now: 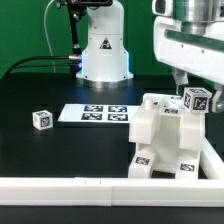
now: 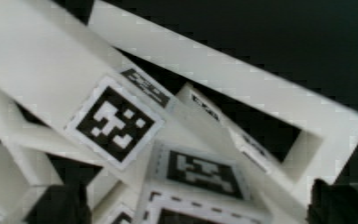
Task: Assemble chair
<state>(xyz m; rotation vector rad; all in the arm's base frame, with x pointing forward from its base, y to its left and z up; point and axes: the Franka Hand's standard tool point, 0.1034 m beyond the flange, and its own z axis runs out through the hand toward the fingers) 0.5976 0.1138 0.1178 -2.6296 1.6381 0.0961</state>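
Note:
The partly joined white chair (image 1: 165, 140) stands at the exterior view's right, with blocky panels and several black-and-white tags. Its top tagged block (image 1: 196, 99) sits right under my gripper (image 1: 188, 84). In the wrist view the chair's X-braced frame (image 2: 247, 90) and tagged faces (image 2: 114, 118) fill the picture. My gripper (image 2: 197, 205) is open, with its dark fingertips (image 2: 55, 205) far apart on either side of the white chair part. A loose small white tagged cube (image 1: 41, 119) lies on the table at the exterior view's left.
The marker board (image 1: 95, 113) lies flat in the middle of the black table. A long low white rail (image 1: 100, 188) runs along the front and up the right side. The robot base (image 1: 104, 55) and cables stand at the back.

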